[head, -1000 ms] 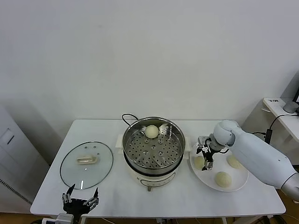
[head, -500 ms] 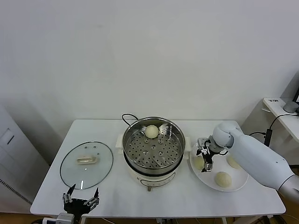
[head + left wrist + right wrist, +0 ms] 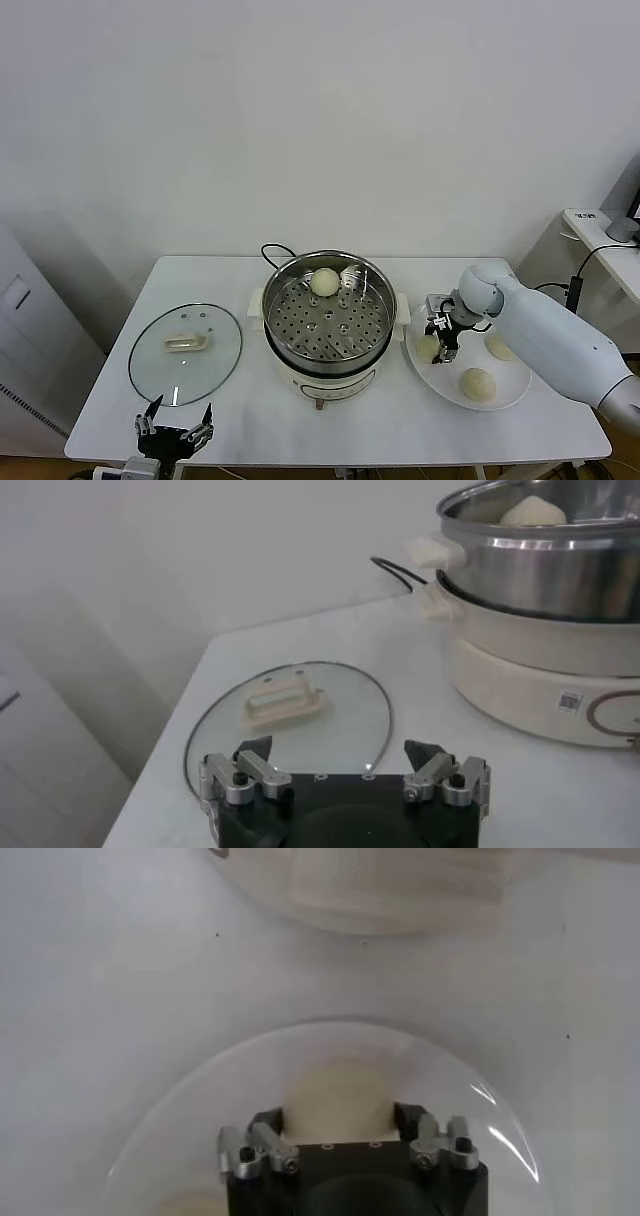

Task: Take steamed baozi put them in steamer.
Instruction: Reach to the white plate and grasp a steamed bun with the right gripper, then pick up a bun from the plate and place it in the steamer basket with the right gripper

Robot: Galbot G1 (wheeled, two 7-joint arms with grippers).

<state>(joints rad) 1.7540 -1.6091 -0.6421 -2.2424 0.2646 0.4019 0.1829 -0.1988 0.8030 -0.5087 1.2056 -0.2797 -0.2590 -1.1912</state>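
The right gripper (image 3: 437, 340) is reaching down over the white plate (image 3: 510, 392), which is sitting on the white table (image 3: 420, 430) just to the right of the steamer (image 3: 328, 318). In the right wrist view, its two fingers (image 3: 268, 1120) are on either side of a pale bun (image 3: 338, 1096), and the jaws are still closing around that bun at the plate's left side. Two more buns are lying on the same plate: one (image 3: 478, 383) toward the front and one (image 3: 501, 347) at the right, partly hidden behind the white arm. A fourth bun (image 3: 324, 282) is already resting on the perforated floor at the back of the steamer's steel basket.

The left gripper (image 3: 173, 433) is hanging idle at the table's front left edge, with its jaws standing wide apart and holding nothing. Just beyond it, a round glass lid (image 3: 186, 353) with a white handle is lying flat on the table to the left of the steamer. A black cord (image 3: 272, 250) is curling out from behind the steamer.

In the left wrist view, a small square code sticker (image 3: 569, 702) is showing on the steamer's white base; its content is too small to read, and no other writing is legible.
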